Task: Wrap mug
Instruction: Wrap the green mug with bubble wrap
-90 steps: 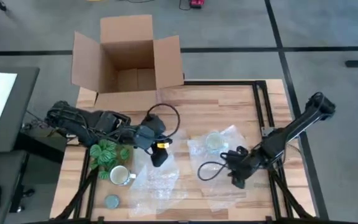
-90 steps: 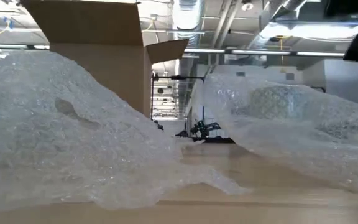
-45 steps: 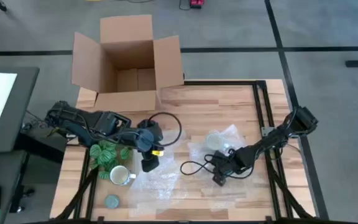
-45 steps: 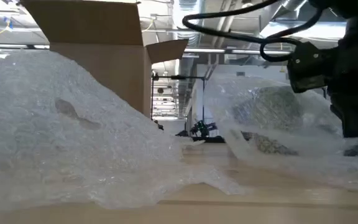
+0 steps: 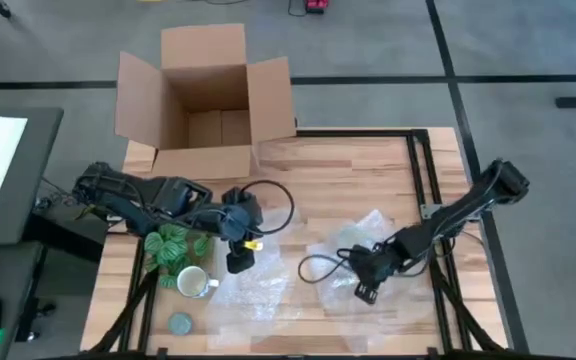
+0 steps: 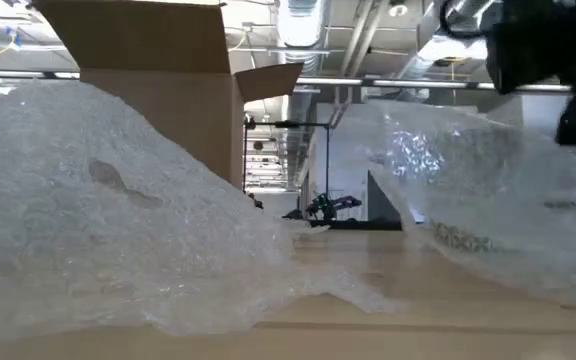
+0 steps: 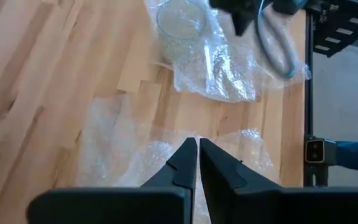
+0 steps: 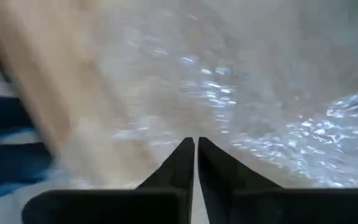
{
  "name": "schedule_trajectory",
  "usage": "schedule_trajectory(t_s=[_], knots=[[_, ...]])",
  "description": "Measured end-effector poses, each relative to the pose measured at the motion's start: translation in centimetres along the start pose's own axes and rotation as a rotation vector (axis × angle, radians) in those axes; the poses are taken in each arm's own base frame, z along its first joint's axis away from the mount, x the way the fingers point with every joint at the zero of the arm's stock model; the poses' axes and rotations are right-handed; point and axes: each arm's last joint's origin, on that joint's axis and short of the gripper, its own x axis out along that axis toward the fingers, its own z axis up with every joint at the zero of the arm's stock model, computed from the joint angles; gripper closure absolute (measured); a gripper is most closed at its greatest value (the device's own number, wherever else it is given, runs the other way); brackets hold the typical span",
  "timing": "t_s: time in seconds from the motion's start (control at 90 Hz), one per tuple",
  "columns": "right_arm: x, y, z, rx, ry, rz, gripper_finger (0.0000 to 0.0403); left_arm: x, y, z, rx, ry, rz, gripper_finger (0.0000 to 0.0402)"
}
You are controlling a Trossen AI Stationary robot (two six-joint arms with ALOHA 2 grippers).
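Note:
The white mug (image 5: 193,282) stands upright on the table at the near left, apart from both grippers. Beside it lies a clear bubble-wrap sheet (image 5: 258,295), and my left gripper (image 5: 238,264) is shut over that sheet's far-left part. A second bubble-wrap sheet (image 5: 363,240) lies right of centre with a clear round glass thing (image 7: 180,18) bundled in it. My right gripper (image 5: 366,292) is shut above this sheet's near edge. In the low view the sheet's top slopes down to the right, below that gripper. My left gripper points its shut fingertips (image 7: 189,152) down at the left sheet (image 7: 123,143); I cannot tell whether they touch it. My right gripper is shut above the right sheet's near edge (image 5: 373,280), not touching it. That side of the sheet stands raised off the table.
An open cardboard box (image 5: 206,100) stands at the far left edge. A green patterned bundle (image 5: 175,248) lies just beyond the mug, and a flat grey-blue disc (image 5: 180,323) lies near the front edge. Bare wood shows at the table's far middle.
My left gripper has gone a little toward the near-left, closer to the mug, then stayed. My right gripper swung left across the right sheet's near side, then back toward the near edge. That sheet has risen and folded up over the glass thing.

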Motion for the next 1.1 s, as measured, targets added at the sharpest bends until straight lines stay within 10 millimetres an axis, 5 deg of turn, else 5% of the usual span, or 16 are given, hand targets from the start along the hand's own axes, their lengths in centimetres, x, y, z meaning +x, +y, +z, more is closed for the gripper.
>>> schedule_trajectory(t_s=[0.256,0.4,0.578,0.756,1.1], knots=[[-7.2,0.0,2.3,0.030,-0.130,0.251,0.0354,0.0,0.1,0.1,-0.002,-0.002,0.002,0.0402],[-8.2,-0.9,5.0,0.063,-0.300,0.177,0.0380,0.0,0.1,0.1,-0.003,-0.011,0.010,0.0402],[-5.5,-2.8,7.9,0.124,-0.247,0.006,0.0399,0.0,0.1,0.2,-0.006,-0.026,0.020,0.0402],[-2.5,-4.6,8.8,0.196,-0.047,-0.234,0.0402,0.0,0.1,0.2,-0.009,-0.027,0.022,0.0402],[2.4,-5.6,9.9,0.156,0.080,-0.353,0.0403,0.0,0.1,0.2,-0.012,-0.035,0.030,0.0402]])
